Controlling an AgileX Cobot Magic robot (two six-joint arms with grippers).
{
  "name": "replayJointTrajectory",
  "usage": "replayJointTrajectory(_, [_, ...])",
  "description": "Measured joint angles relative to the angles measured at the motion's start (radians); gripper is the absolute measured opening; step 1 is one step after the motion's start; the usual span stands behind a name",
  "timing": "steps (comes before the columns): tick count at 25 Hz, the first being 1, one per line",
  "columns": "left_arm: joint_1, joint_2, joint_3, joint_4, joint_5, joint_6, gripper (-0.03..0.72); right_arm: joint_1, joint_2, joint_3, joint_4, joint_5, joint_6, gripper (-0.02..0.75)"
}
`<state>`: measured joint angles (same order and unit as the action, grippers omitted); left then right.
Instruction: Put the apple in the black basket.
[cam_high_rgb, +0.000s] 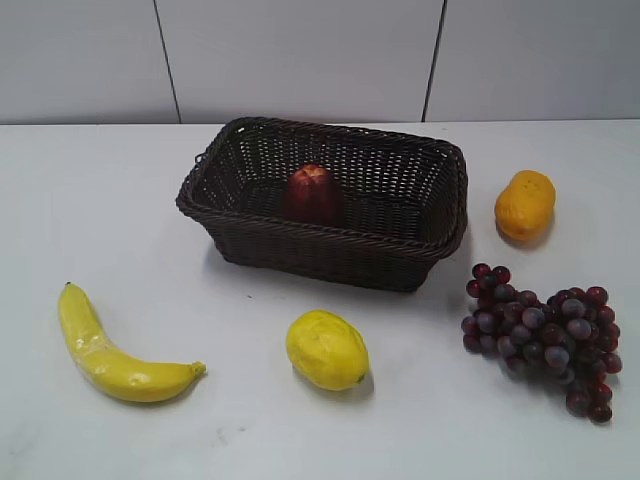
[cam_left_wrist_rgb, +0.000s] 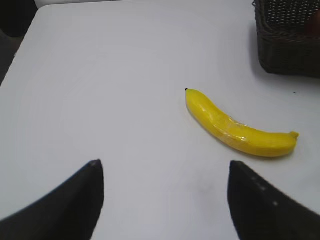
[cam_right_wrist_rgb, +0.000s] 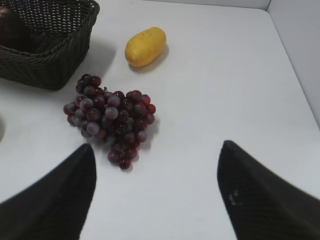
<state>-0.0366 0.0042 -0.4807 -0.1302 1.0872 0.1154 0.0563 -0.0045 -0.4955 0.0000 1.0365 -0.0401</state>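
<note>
So on the far left of the white table (cam_high_rgb: 120, 200) there was a banana (cam_high_rgb: 112, 351) lying on its side, curving toward the front; the left gripper (cam_left_wrist_rgb: 165, 195) hung above the bare tabletop just short of it, jaws spread wide with nothing between them; a bit further right sat a yellow lemon-looking fruit (cam_high_rgb: 327, 350), just in front of the black basket (cam_high_rgb: 330, 255); the apple (cam_high_rgb: 314, 194) was already inside that basket, standing upright near the middle of the floor, paler top facing up; right of the basket was an orange-yellow fruit (cam_high_rgb: 525, 205), and nearer the front a bunch of purple-red grapes (cam_high_rgb: 545, 335), the two of them apart from each other; the right gripper (cam_right_wrist_rgb: 157, 192) hovered over the table near the grapes, also wide open and holding nothing, fingertips (cam_right_wrist_rgb: 240, 195) clear of the bunch.
</note>
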Motion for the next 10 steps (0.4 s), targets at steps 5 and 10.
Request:
replayJointTrajectory(5, [0.031,-0.008,0.001,-0.001,-0.001,0.000,0.579,0.000,0.000,0.000,0.000,0.000,0.000,0.571])
replayJointTrajectory(10, [0.043,-0.008,0.002,-0.001,-0.001,0.000,0.579,0.000,0.000,0.000,0.000,0.000,0.000,0.571])
